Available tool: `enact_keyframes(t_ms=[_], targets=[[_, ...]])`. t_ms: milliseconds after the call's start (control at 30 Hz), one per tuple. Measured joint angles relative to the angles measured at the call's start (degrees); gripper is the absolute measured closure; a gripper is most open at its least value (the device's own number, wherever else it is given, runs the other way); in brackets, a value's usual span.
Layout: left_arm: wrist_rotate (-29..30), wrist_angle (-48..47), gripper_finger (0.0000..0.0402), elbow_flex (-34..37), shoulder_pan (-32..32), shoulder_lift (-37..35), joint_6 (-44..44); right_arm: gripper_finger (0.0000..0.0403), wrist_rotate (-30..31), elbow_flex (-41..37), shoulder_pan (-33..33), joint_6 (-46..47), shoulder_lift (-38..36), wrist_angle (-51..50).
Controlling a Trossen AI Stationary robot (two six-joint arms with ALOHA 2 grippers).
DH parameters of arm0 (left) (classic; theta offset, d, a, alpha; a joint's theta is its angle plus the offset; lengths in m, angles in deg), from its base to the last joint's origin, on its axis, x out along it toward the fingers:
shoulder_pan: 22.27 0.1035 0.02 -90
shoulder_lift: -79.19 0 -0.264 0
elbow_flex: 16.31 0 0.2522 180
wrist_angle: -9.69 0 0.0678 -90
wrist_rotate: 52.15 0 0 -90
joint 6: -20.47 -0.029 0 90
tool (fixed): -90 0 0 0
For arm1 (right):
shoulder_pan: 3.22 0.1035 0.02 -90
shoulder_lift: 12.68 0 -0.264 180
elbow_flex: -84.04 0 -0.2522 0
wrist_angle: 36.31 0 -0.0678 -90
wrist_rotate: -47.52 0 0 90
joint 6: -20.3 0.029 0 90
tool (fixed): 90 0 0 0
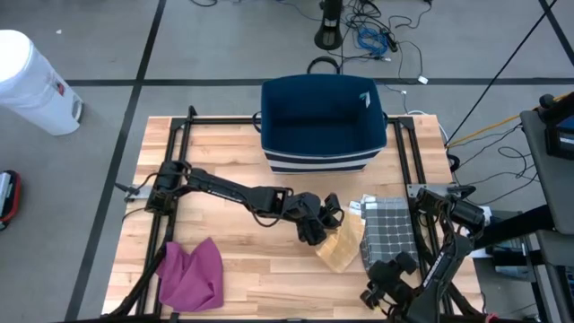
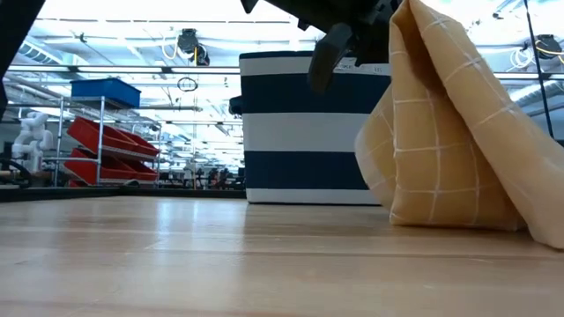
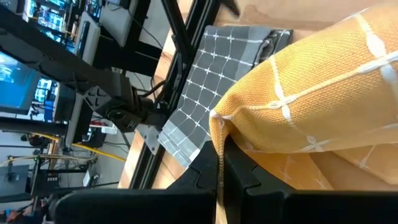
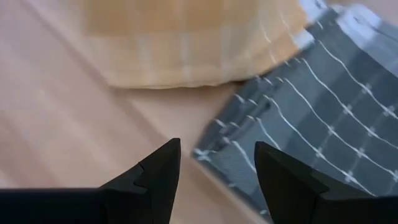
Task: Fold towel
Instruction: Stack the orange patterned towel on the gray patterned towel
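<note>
Low view shows you the left gripper (image 1: 321, 218) pinched tight on the yellow towel (image 2: 449, 132), lifting it. Your right gripper (image 4: 214, 168) waits with fingers apart above the gray towel (image 4: 323, 124).

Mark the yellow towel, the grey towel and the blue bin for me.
yellow towel (image 1: 342, 246), high view, its middle.
grey towel (image 1: 387, 230), high view, centre of the checked cloth.
blue bin (image 1: 323, 161), high view, its striped front wall.

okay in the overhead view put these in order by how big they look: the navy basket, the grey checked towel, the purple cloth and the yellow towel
1. navy basket, clearly largest.
2. grey checked towel and purple cloth: too alike to rank.
3. yellow towel, smallest as seen, but it is bunched up and lifted by the left gripper, so partly hidden.
</note>
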Motion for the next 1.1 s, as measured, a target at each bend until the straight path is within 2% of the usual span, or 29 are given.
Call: enact_keyframes(t_ms=[200, 367, 500, 800, 1100], targets=[[3.6, 0.1, 0.04, 0.0, -1.7, 0.0, -0.1, 0.0211, -7.9, -3.9, -2.8, -1.2, 0.0, 1.7], [11.6, 0.1, 0.04, 0.0, -3.1, 0.0, -0.1, 0.0211, -14.6, -7.8, -4.6, -2.1, 0.0, 3.1], [18.8, 0.1, 0.04, 0.0, -4.2, 0.0, -0.2, 0.0211, -17.2, -10.7, -5.3, -1.7, 0.0, 4.1], [35.7, 1.4, 0.04, 0.0, -6.9, 0.0, -0.3, 0.0211, -16.6, -16.0, -8.2, -8.2, -0.5, 14.8], [52.7, 8.1, 0.04, 0.0, -8.6, 0.0, -4.5, 0.0211, -4.8, -11.0, -10.7, -17.2, 0.1, 22.1]])
